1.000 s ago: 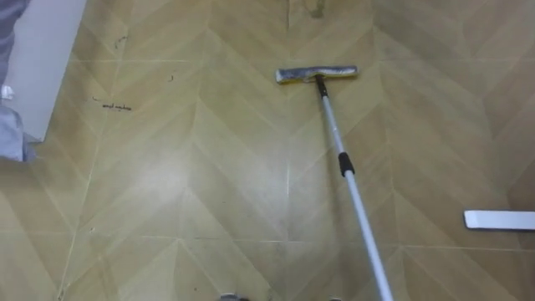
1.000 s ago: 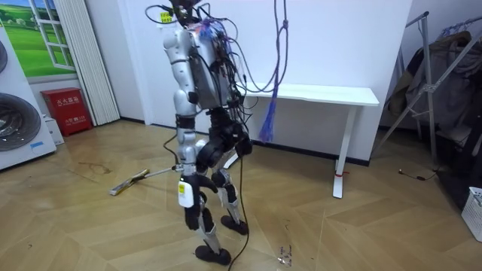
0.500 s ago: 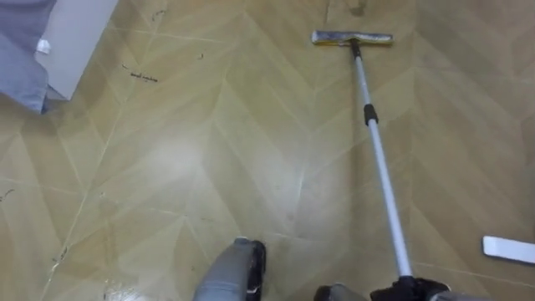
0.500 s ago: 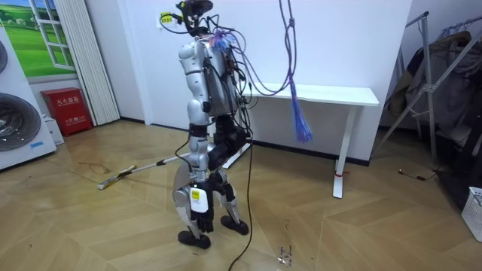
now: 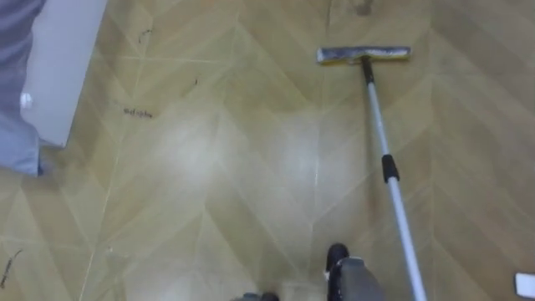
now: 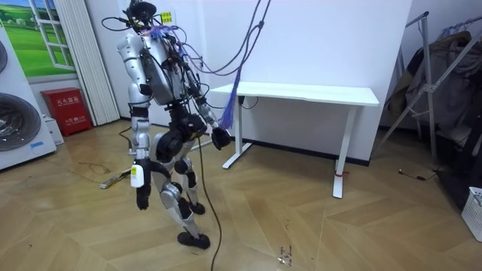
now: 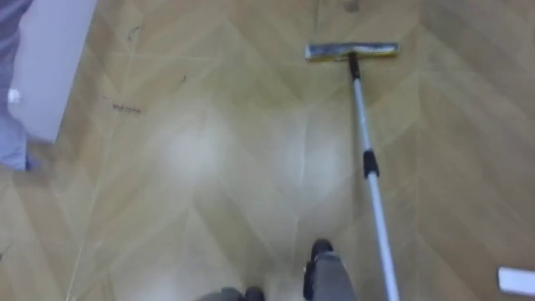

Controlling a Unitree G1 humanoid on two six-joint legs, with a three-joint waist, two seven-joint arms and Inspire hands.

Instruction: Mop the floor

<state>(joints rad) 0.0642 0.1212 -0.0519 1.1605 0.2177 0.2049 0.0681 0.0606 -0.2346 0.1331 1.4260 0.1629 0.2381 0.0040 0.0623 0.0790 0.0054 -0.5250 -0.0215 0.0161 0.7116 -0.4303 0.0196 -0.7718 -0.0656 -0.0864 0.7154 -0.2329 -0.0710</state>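
We step closer to the mop (image 5: 378, 125), its head (image 5: 364, 55) barely moving at 1 o'clock, so little new floor (image 5: 217, 176) gets wiped; we cannot tell our right hand's (image 6: 221, 138) grip.

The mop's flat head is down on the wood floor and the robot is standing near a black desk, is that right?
Not quite: the desk is white, not black, as the room view shows. The rest holds: the mop head lies flat on the wood floor, and the robot stands near the desk.

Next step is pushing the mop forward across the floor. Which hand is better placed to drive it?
Right, probably. The mop pole leaves the eye view at lower right, in line with the right hand behind the hip; the left hand hangs down beside the leg.
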